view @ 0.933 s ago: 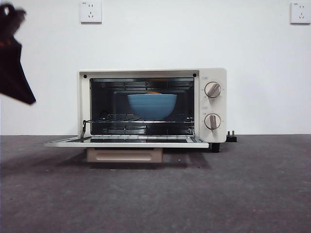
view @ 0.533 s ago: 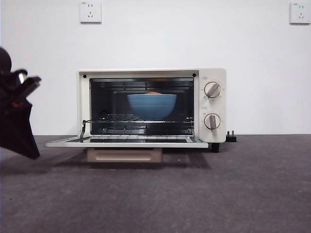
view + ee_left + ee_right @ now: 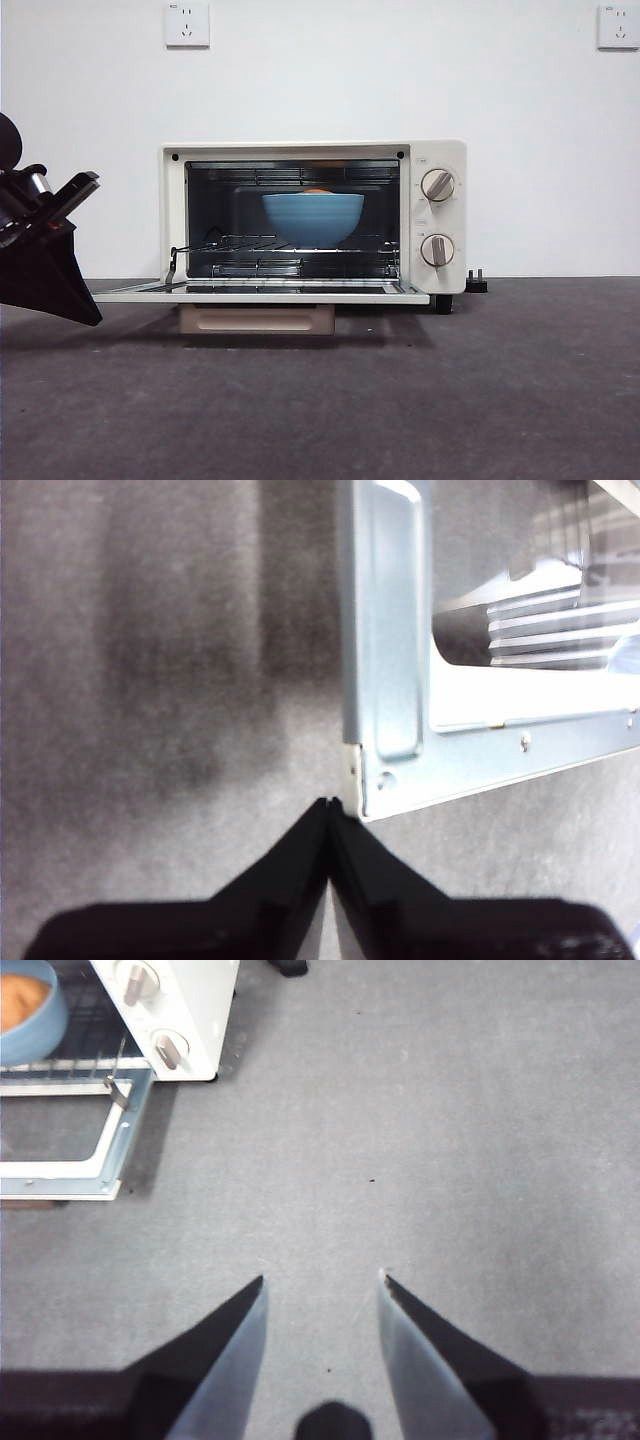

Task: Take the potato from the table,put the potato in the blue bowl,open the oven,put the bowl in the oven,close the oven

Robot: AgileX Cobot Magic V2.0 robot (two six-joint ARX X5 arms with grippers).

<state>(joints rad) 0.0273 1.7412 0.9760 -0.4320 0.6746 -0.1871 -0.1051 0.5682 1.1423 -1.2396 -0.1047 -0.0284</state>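
I bring the left gripper, jaws clenched empty, beside the oven door's corner. I should hook under its edge and lift evenly; right gripper waits, jaws parted.

I work in what looks like a test room or lab staged as a kitchen corner, not a real home kitchen. The oven stands alone on a bare dark grey worktop, its door folded down and the blue bowl on the rack inside it. Behind the oven is only a plain white wall with two sockets high above it, one over its left end and one far off to its right.
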